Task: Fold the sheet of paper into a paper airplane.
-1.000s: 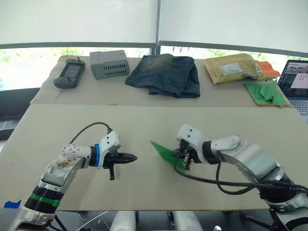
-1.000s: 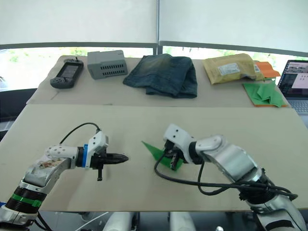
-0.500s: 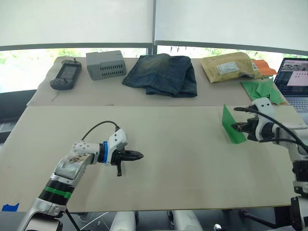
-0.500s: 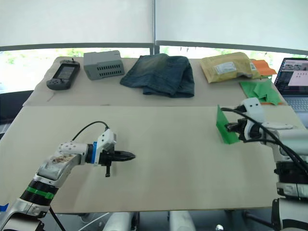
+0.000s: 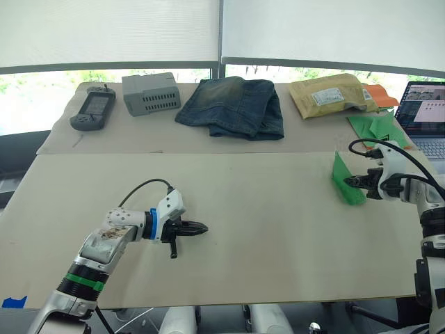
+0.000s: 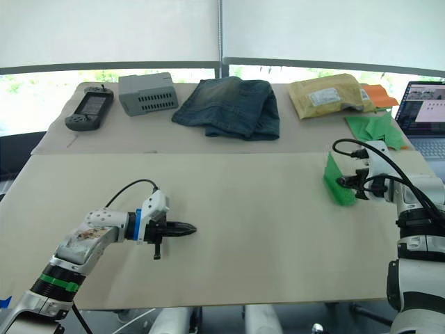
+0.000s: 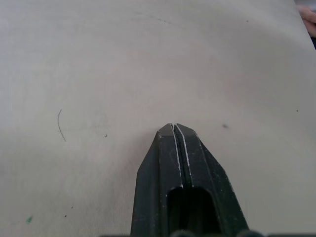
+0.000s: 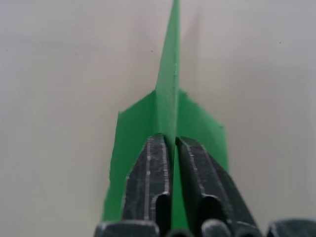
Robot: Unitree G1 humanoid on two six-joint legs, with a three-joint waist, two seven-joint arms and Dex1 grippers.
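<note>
The laptop (image 5: 424,111) on the far bench is cut by the picture's right edge, its screen too small to read. The right gripper (image 8: 170,148) covers the rear of the paper airplane (image 8: 170,94) in the right wrist view, and the wings run below that picture's edge. The label on the yellow package (image 5: 327,97) is too small to read

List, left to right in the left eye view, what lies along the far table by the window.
Black handheld controller → grey vented box → folded jeans → yellow padded envelope → heap of green papers → laptop.
</note>
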